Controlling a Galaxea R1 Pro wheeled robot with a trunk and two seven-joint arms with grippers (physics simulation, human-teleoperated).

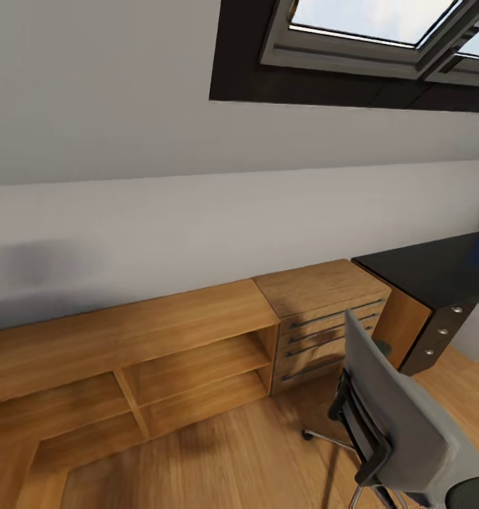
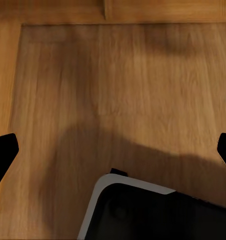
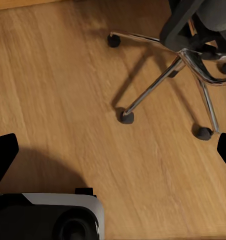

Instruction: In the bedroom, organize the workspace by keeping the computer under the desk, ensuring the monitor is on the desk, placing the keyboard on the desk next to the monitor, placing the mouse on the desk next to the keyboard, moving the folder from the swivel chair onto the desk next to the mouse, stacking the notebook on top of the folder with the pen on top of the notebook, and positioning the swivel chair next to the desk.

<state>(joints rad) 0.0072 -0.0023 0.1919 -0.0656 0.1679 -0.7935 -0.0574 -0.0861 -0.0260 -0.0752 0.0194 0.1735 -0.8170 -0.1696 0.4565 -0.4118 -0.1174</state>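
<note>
Swivel chair (image 1: pixel 402 424) near right rolls easily on castors; push by stiff backrest. Both hands (image 2: pixel 113 150) (image 3: pixel 113 150) wide open, empty.

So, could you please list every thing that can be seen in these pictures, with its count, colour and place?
swivel chair: one, grey with a chrome base, lower right of the head view, back toward the camera
desk: one, black top, right edge
drawer unit: one, dark, silver knobs, under the desk
oak chest: one, bar handles, left of the desk
open shelf: one, oak, along the wall
skylights: two, top right
floor: wooden
left gripper: open, over the floor
right gripper: open, near the chair's castors
</note>
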